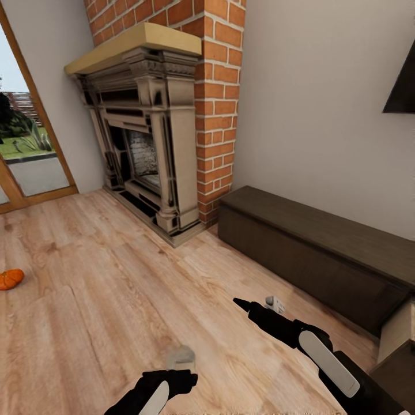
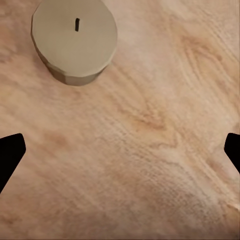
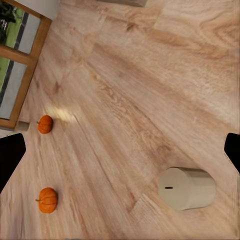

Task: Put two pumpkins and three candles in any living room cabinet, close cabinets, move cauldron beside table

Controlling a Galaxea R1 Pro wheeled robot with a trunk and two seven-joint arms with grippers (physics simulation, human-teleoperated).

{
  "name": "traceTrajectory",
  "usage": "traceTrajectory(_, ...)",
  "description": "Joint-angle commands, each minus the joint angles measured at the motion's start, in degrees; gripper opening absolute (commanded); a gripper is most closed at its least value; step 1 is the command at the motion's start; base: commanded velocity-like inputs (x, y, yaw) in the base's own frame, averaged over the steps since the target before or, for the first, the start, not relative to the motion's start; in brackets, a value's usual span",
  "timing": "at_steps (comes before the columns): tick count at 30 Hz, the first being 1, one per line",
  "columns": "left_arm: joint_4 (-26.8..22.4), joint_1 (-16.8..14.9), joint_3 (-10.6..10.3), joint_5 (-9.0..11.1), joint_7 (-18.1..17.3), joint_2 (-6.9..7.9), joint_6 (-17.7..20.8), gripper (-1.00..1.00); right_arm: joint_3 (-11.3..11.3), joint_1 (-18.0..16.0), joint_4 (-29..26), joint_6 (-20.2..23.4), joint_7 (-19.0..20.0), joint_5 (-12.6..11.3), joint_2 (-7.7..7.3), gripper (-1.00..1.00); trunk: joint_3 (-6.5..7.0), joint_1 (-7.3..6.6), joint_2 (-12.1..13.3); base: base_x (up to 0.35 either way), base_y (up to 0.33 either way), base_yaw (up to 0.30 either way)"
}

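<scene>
A squat tan candle (image 1: 181,357) stands on the wood floor just beyond my left gripper (image 1: 173,381). In the left wrist view the candle (image 2: 75,40) lies ahead of the open gripper (image 2: 120,155), not between its fingers. My right gripper (image 1: 256,305) hovers open over the floor in front of the dark-brown cabinet (image 1: 311,253). Its wrist view shows a candle (image 3: 187,188) and two orange pumpkins (image 3: 48,200) (image 3: 45,124) on the floor. One pumpkin (image 1: 10,279) sits at the left edge of the head view. The cauldron and the table are out of view.
A stone fireplace (image 1: 144,138) with a brick chimney (image 1: 216,115) stands against the back wall. A glass door (image 1: 29,144) is at the left. At the cabinet's right end a pale beige panel (image 1: 397,331) juts out, as of an open compartment.
</scene>
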Motion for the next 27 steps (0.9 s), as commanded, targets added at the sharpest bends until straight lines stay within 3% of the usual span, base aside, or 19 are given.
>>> traceTrajectory(1,-0.11,-0.03,-0.16,0.61,0.58,0.04,0.1,1.0,0.1,-0.06,-0.02,0.06,-0.07,-0.31,-0.04,1.0,-0.22,0.01,-0.04,0.0,0.0,-0.208)
traceTrajectory(14,0.0,-0.03,0.66,0.62,1.05,0.04,-0.51,1.0,0.04,-0.06,-0.02,0.08,-0.07,-0.3,-0.04,1.0,-2.94,0.35,-0.21,0.0,0.0,-0.038)
traceTrajectory(20,0.69,-0.03,0.53,0.77,8.46,-0.12,-3.51,1.0,0.06,-0.06,-0.02,0.07,-0.07,-0.3,-0.04,1.0,-4.27,0.5,-0.29,0.0,0.0,0.0)
traceTrajectory(27,0.77,-0.03,0.1,0.72,10.14,-0.61,-4.17,1.0,0.06,-0.06,-0.02,0.11,-0.07,-0.3,-0.04,1.0,-4.72,0.55,-0.32,0.0,0.0,0.0)
